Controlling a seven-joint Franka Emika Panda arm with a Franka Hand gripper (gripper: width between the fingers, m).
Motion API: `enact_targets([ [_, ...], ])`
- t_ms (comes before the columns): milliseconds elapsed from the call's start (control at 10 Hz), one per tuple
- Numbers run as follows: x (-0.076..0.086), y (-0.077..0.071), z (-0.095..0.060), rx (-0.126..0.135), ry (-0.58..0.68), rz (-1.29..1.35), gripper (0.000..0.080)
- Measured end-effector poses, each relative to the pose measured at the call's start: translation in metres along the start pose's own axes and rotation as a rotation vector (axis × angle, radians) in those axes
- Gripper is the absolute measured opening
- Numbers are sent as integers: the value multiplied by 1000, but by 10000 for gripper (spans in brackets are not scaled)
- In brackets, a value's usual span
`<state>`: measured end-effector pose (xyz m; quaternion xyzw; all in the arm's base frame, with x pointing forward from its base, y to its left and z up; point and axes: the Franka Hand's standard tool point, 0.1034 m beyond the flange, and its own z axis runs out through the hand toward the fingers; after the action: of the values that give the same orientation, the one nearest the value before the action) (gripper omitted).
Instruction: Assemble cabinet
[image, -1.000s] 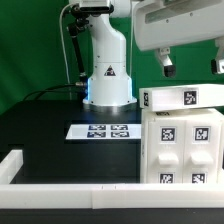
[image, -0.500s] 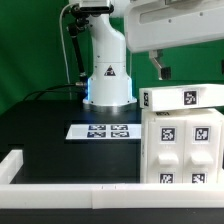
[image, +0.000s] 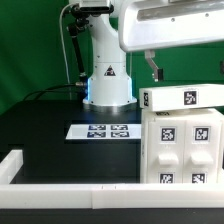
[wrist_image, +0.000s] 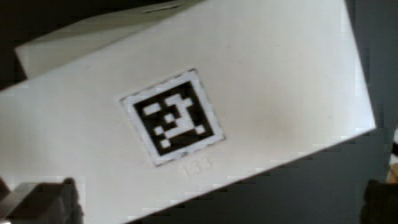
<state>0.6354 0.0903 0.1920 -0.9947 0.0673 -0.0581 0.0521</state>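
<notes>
The cabinet (image: 186, 148) stands at the exterior view's right, a white box with several black-and-white tags on its front. A smaller white block (image: 186, 98) with tags lies across its top. My gripper (image: 178, 68) hangs just above that block, open and holding nothing; one dark finger (image: 152, 67) shows above the block near its left end. In the wrist view the tagged white block (wrist_image: 178, 115) fills most of the frame. My gripper (wrist_image: 214, 205) stands open, its fingertips (wrist_image: 43, 203) wide apart at the two edges.
The robot base (image: 107, 75) stands at the back centre. In front of it the marker board (image: 102, 130) lies flat on the black table. A low white border rail (image: 60, 190) runs along the front edge and up the left side.
The gripper has turned in place above the cabinet's top block. It stays open. The cabinet parts have not moved.
</notes>
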Motion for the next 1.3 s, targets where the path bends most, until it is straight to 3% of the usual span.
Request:
enact_targets([
  [200,-2,1,0,-28,-14,-226,797],
  [700,-3,3,0,-32,-32,-411,797],
  [1200,-3,5,2,-113,-63,-1020,797],
  [1300,-2,7,1,-113,-62,-1039,797],
])
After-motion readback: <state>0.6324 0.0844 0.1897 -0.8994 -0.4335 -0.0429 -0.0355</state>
